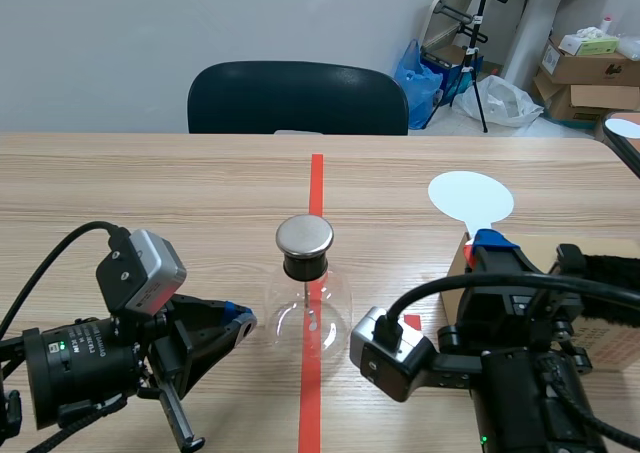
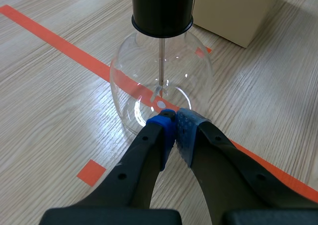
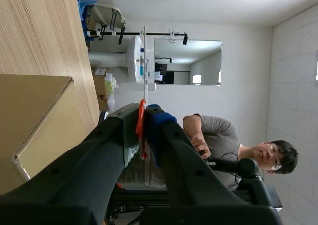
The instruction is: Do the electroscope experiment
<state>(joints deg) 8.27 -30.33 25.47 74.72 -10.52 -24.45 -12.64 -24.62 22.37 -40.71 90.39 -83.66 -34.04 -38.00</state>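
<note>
2 grippers, both closed up. Left gripper (image 2: 175, 123): fingers together on nothing, pads meeting, tips right at the base of the glass electroscope flask (image 1: 308, 308); contact or not, can't tell. Flask stands upright mid counter (image 1: 150, 193) on the red tape line, w/ black stopper (image 2: 162, 9) in the neck, round metal cap (image 1: 304, 235) on top and thin rod (image 2: 161, 61) hanging inside. Right gripper (image 1: 489, 241) is clamped on the orange handle of the white disc paddle (image 1: 470, 197), disc sticking out past the fingertips, right of flask & apart from it. Cardboard box (image 2: 233, 11) under right arm. Dark chair (image 1: 297, 97) at far side of counter.
</note>
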